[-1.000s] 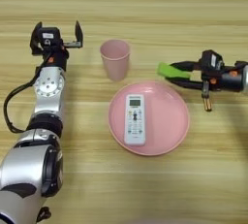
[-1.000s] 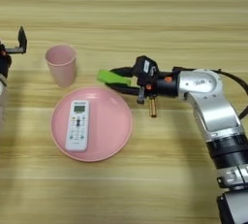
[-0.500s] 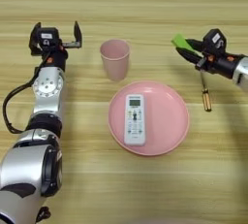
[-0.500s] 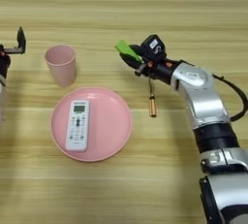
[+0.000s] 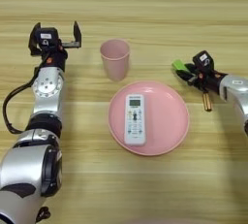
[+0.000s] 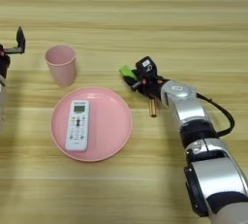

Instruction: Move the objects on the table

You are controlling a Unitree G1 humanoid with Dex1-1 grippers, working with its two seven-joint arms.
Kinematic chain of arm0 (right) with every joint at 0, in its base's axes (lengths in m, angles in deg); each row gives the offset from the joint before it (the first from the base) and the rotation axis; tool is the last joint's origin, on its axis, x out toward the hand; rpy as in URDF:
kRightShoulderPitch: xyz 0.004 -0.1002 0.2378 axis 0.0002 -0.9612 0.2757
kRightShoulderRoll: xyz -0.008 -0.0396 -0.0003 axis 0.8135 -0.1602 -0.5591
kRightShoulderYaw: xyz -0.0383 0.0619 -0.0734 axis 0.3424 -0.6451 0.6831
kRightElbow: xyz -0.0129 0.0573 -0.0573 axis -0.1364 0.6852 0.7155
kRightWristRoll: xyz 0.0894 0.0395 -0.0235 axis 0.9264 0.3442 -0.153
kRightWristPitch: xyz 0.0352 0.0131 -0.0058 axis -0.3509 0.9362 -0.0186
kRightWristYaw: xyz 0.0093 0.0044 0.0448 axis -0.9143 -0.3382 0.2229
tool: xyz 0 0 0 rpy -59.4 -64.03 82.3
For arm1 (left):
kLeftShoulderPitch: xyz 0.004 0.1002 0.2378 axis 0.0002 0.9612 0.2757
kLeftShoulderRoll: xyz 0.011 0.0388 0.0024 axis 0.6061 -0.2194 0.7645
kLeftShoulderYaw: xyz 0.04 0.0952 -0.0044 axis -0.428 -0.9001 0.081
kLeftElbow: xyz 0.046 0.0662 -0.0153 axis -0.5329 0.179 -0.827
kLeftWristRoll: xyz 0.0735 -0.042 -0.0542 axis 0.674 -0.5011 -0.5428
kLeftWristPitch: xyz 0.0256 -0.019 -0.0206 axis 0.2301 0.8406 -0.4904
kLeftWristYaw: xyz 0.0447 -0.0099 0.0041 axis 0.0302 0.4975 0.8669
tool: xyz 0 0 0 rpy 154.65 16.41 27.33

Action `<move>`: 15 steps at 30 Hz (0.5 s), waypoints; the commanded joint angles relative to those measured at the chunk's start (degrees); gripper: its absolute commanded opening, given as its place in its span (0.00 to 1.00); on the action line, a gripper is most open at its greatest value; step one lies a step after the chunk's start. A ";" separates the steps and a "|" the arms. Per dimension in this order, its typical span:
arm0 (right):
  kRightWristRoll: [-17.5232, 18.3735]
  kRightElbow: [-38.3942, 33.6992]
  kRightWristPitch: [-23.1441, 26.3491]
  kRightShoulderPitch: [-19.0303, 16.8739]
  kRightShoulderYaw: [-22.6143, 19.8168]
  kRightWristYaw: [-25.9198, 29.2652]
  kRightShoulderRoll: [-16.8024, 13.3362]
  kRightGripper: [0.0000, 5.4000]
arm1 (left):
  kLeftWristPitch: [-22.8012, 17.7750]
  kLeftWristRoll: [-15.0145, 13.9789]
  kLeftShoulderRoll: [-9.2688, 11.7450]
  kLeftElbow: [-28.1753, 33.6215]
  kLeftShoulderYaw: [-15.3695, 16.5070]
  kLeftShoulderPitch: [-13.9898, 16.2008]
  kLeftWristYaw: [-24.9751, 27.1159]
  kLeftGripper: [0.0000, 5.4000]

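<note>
On my far left, my left gripper (image 5: 54, 35) sits parked well above the table (image 5: 145, 5), fingers spread wide with nothing between them, well apart from anything I might bump. Just to its right stands the pink cup (image 5: 115, 59), upright, near the back edge of the pink plate (image 5: 177, 121) but not touching it as far as I can tell. On the plate lies a white remote (image 5: 133, 119), lengthwise, a little left of centre. Further right my right gripper (image 6: 133, 78) has its fingers closed on the green block (image 6: 127, 72), which pokes out past the fingertips toward the cup and hangs just off the plate's right rim, low over the wood. Beside my wrist, lying on the table, is a small brown stick-like thing (image 6: 152, 107); I cannot tell what it is. I judge I am setting the block down here, and the next move calls for opening my right gripper to release it. Open wood lies behind the cup and plate and across the whole front; the plate rim and the brown piece are the edges to mind.
</note>
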 commanded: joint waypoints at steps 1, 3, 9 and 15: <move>-0.61 1.87 -1.38 1.68 -0.28 0.24 0.55 0.26 | 0.14 -0.07 0.21 -0.04 -0.18 -0.14 0.33 1.00; -0.72 2.34 -1.76 1.75 -0.21 0.22 0.59 0.26 | 0.13 -0.09 0.21 -0.06 -0.19 -0.15 0.33 1.00; -0.94 3.11 -2.33 1.91 -0.17 0.33 0.65 0.32 | 0.17 -0.06 0.16 -0.16 -0.26 -0.16 0.24 1.00; -0.99 3.11 -2.55 1.82 -0.25 0.51 0.75 0.45 | 0.17 0.02 0.12 -0.36 -0.33 -0.26 0.11 1.00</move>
